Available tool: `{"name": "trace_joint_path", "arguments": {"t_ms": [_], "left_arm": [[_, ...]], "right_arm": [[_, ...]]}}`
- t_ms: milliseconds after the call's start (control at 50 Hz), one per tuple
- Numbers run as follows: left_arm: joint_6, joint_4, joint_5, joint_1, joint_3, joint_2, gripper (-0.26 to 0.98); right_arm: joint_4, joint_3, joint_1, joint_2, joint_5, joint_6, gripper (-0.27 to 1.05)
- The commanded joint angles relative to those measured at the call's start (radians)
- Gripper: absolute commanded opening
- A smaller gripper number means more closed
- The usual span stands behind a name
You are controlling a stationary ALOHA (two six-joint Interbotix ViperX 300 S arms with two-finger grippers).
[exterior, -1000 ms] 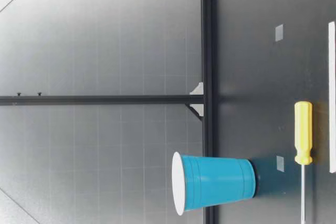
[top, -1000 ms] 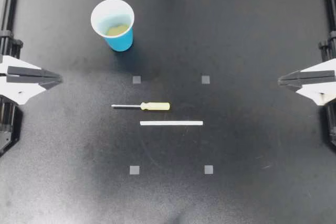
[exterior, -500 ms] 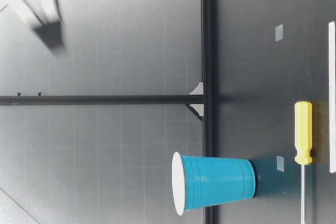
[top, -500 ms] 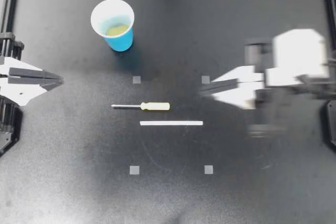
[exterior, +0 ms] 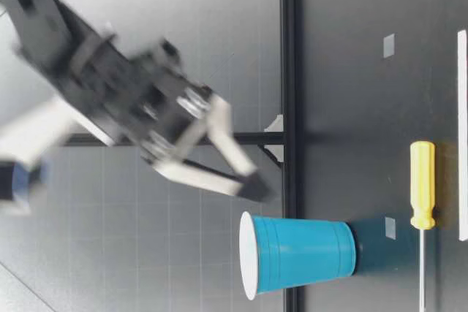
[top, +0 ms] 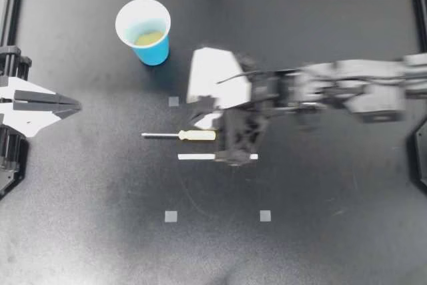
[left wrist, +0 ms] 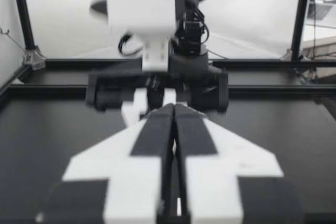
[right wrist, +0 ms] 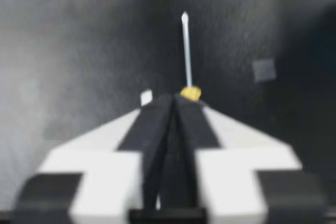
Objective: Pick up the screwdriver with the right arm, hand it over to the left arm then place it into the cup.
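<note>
**Right gripper.** The right gripper [top: 200,119] reaches in over the middle of the black table [top: 100,231]. Its outline is blurred in the top view. In the right wrist view, the fingers of the right gripper [right wrist: 173,98] are slightly open and hold nothing. The yellow handle end shows just ahead of the tips, and the steel shaft points straight away from them. No contact with the tool can be made out.

**Low view.** A gripper [exterior: 256,186] hangs in the air, higher than the cup rim and well clear of the table. Its two fingers are slightly apart.

**Left gripper.** The left gripper [top: 70,105] sits at the table's left edge, well apart from every object. The left wrist view shows the fingers of the left gripper [left wrist: 173,107] closed flat against each other, empty.

**Task objects.**
- The yellow-handled screwdriver with a slim metal shaft [top: 180,135] lies flat on the table, shaft toward the left arm.
- A thin white strip [top: 200,157] lies parallel to it, just beside it.
- The blue plastic cup with a white interior [top: 155,51] stands upright, apart from the screwdriver.
- In the low view, the cup [exterior: 300,253] stands farther from the camera than the screwdriver [exterior: 422,188].
</note>
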Motion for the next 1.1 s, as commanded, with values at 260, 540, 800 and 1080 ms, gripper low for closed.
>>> {"name": "trace_joint_path", "arguments": {"t_ms": [260,540,800,1080], "left_arm": [[0.006,-0.002,-0.009,0.002,-0.006,-0.002,0.08],[0.005,-0.002,-0.009,0.002,0.005,-0.005,0.08],[0.003,-0.002,-0.009,0.003,0.009,-0.006,0.08],[-0.005,0.0,-0.009,0.002,0.011,-0.009,0.08]], "right_arm": [[-0.009,-0.222,-0.008,0.196,0.245,-0.006,0.6],[-0.02,-0.242,-0.008,0.255,0.216,-0.018,0.6],[-0.054,-0.242,-0.008,0.29,0.167,-0.028,0.6],[-0.077,-0.232,-0.018,0.31,0.156,-0.028,0.6]]}}
